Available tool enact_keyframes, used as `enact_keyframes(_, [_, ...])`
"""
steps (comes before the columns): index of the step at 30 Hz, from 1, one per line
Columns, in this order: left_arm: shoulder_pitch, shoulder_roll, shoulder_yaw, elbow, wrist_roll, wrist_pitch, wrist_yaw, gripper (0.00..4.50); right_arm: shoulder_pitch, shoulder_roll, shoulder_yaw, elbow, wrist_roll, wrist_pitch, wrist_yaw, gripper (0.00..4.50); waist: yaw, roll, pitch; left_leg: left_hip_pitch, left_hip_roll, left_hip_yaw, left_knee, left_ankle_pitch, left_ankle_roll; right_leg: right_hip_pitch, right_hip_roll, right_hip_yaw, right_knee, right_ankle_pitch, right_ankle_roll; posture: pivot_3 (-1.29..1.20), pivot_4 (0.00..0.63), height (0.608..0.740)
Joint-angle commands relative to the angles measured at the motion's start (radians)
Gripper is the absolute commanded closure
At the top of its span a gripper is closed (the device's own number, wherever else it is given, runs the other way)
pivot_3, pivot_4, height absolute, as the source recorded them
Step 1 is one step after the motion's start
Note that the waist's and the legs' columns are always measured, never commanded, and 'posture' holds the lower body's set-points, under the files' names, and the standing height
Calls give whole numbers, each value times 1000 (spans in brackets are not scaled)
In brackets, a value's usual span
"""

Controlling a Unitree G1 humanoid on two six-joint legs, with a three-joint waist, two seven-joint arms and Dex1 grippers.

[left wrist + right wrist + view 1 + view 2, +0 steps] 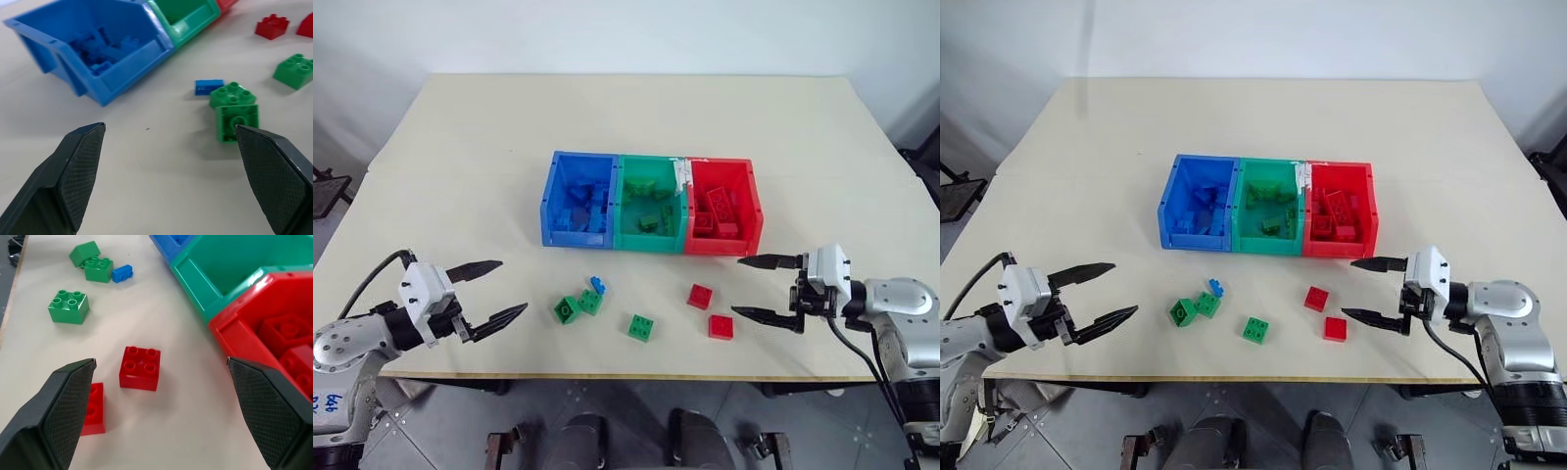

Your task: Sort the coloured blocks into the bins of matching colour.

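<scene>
Right now six small studded plastic bricks lie loose on the pale tabletop (460, 147), in front of the row of three joined open plastic bins: the blue bin (548, 201), the green bin (651, 238) and the red bin (753, 211), each already holding bricks of its own colour.

Toward the left sit two green bricks touching each other, one upright (590, 303) and one tipped on its side (567, 309), with a tiny blue brick (597, 285) just beside them. A third green brick (641, 327) lies apart in the middle. Two red bricks, one nearer the bins (699, 296) and one nearer the table edge (721, 326), lie toward the right.

The left gripper (499, 291) hovers near the green pair, jaws spread wide and empty. The right gripper (764, 287) hangs just beside the red pair, jaws likewise spread and holding nothing.

The risks, as I judge them, sit mostly on the left. The green pair and the blue brick are so close that closing jaws could catch two at once, or knock the blue one away. The tipped green brick may present sloped faces and squirt out of a pinch. Whether the blue brick actually touches the upright green one is hard to tell. On the right, the nearer red brick lies some way in from the table edge, so a small nudge should not push it off.
</scene>
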Motion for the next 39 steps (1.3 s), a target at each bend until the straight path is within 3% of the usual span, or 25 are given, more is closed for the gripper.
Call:
enact_keyframes(1, [-21,-3,-20,-24,-23,11,-15,9,25,7,-44,-60,26,11,-41,0,2,0,0,0,0,0,0,0,0,0,0,0,0,0,0,0,150,740])
enact_keyframes(11, [-118,-43,-245,-213,-58,165,-6,9,194,-69,-195,-12,3,-31,-69,0,16,0,0,0,-1,0,1,0,0,1,0,0,0,0,0,0,150,740])
enact_keyframes(15, [-133,-65,-312,-241,-27,151,-22,9,219,-93,-169,-35,-30,-9,-80,0,11,0,0,1,0,1,1,0,0,1,1,0,0,0,0,0,150,740])
enact_keyframes(25, [-26,-46,-226,-194,-19,77,-35,9,71,-90,63,-233,-92,381,-204,0,8,0,0,2,2,3,1,0,0,1,1,1,0,0,0,0,150,740])
enact_keyframes(33, [108,-42,-157,-247,-17,63,-6,9,-60,-26,213,-212,-175,438,-257,0,16,0,0,1,1,0,1,-1,-1,0,1,0,0,0,-1,0,150,740])
enact_keyframes(39, [150,-49,-151,-286,-19,60,17,9,-80,-14,205,-232,-151,467,-244,0,13,0,0,1,1,1,1,-1,0,0,1,0,0,0,-1,0,150,740])
